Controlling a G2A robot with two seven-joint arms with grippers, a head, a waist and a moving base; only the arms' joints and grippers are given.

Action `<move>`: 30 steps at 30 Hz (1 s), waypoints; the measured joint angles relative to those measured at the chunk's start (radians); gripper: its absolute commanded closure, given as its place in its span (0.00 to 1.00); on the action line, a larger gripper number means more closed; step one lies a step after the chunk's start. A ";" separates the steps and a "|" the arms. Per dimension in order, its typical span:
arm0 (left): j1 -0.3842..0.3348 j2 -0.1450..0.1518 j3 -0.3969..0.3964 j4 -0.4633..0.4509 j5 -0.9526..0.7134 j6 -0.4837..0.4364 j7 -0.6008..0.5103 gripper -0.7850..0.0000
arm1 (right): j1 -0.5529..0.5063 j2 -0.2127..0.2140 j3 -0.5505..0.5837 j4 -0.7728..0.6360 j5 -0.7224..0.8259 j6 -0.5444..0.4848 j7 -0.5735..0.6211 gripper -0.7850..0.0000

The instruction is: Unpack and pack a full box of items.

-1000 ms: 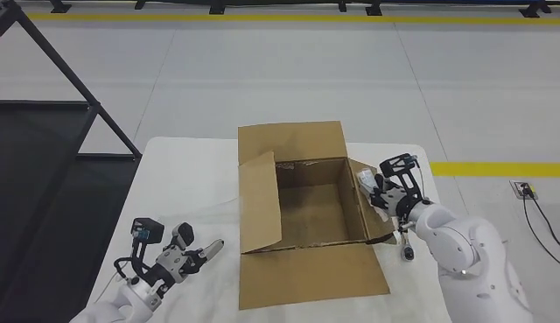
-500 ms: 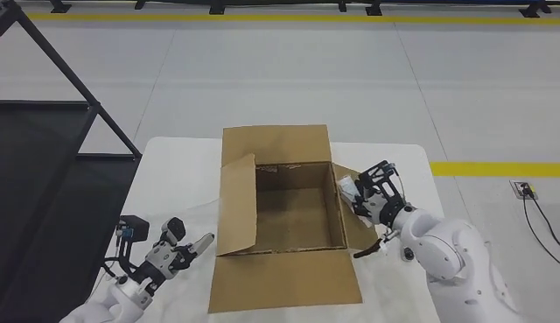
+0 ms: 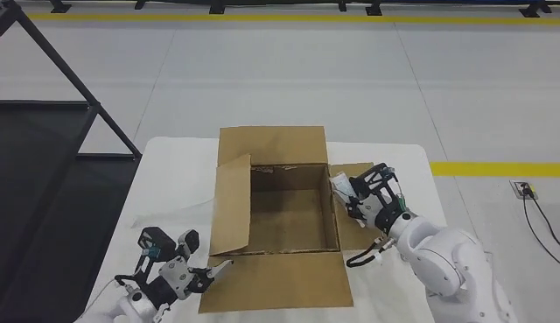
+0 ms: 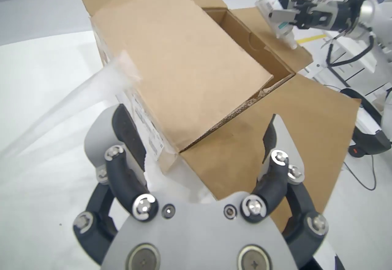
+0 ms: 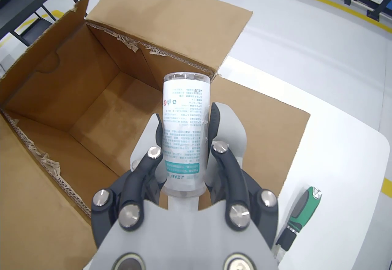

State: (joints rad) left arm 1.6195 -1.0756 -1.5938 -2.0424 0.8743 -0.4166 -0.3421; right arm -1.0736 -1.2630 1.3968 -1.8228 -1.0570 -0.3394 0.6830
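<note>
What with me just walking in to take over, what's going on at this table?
The right tool is shut on a white labelled bottle, holding it above the right edge of the open cardboard box, whose visible floor is bare. The left tool is open and holds nothing, near the box's front left corner. A green-handled implement lies on the table beside the box's right flap.

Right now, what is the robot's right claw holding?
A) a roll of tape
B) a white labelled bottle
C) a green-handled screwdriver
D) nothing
B: the right gripper is shut on the white bottle by the open box, while the screwdriver lies on the table.
</note>
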 measured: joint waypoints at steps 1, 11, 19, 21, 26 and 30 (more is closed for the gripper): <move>-0.008 -0.001 0.015 0.005 0.015 0.012 0.001 0.00 | 0.000 0.001 0.000 -0.001 0.006 -0.010 -0.002 1.00; -0.066 -0.010 0.108 0.006 0.132 0.118 0.001 0.00 | 0.057 0.006 -0.057 0.003 0.012 -0.083 0.019 1.00; -0.053 -0.018 0.112 -0.014 0.133 0.207 0.070 0.00 | 0.149 0.002 -0.141 0.055 0.030 -0.133 0.053 1.00; -0.040 -0.020 0.102 -0.022 0.104 0.224 0.093 0.00 | 0.182 -0.002 -0.171 0.079 0.036 -0.131 0.061 1.00; -0.007 -0.023 0.063 -0.045 0.036 0.238 0.133 0.00 | 0.257 -0.012 -0.238 0.135 0.059 -0.139 0.078 1.00; 0.034 -0.025 0.022 -0.065 -0.031 0.237 0.173 0.00 | 0.337 -0.028 -0.319 0.199 0.068 -0.119 0.102 1.00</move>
State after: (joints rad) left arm 1.6537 -1.1009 -1.5718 -2.1074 0.8436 -0.1799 -0.1695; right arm -0.7369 -1.2911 1.0781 -1.6236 -0.9893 -0.4584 0.7850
